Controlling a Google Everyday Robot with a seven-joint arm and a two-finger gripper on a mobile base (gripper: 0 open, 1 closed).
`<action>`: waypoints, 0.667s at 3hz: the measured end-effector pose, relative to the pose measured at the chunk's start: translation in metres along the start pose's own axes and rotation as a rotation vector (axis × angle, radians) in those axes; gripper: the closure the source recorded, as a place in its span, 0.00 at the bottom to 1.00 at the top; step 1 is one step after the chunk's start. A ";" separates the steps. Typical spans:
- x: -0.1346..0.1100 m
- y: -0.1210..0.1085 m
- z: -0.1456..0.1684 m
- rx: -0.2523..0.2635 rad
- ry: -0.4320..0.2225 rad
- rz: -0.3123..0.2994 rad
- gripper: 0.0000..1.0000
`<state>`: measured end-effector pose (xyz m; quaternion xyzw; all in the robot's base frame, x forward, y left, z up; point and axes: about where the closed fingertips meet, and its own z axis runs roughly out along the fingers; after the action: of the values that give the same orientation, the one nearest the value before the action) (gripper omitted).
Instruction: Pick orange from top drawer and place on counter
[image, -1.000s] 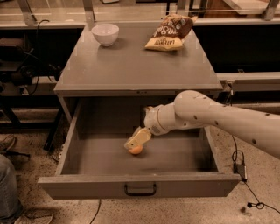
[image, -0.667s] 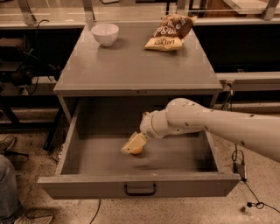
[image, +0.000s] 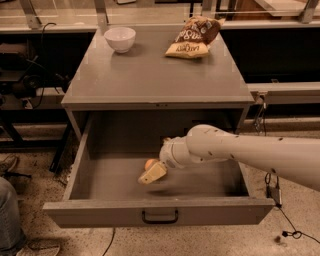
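Note:
The top drawer (image: 100, 212) is pulled wide open, its dark curved handle (image: 160, 217) at the front centre. The orange (image: 150, 163) lies on the drawer floor near the middle, partly covered. My gripper (image: 152, 173) reaches down into the drawer from the right on the white arm (image: 250, 152). It sits right at the orange, on its near side and touching or almost touching it. The counter (image: 150, 75) is the flat grey top of the cabinet above the drawer.
A white bowl (image: 120, 38) stands at the counter's back left. A brown and yellow chip bag (image: 194, 36) lies at the back right. Drawer walls enclose the gripper on both sides. A person's leg and shoe (image: 12, 225) are at the lower left on the floor.
My gripper has moved slightly left and toward the drawer front. The orange now shows just behind it.

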<state>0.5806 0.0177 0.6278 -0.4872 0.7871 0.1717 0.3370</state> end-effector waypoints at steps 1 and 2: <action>0.001 0.001 0.000 0.000 -0.001 0.002 0.02; 0.005 0.003 -0.001 0.000 -0.003 0.008 0.24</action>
<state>0.5765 0.0151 0.6255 -0.4839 0.7886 0.1738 0.3374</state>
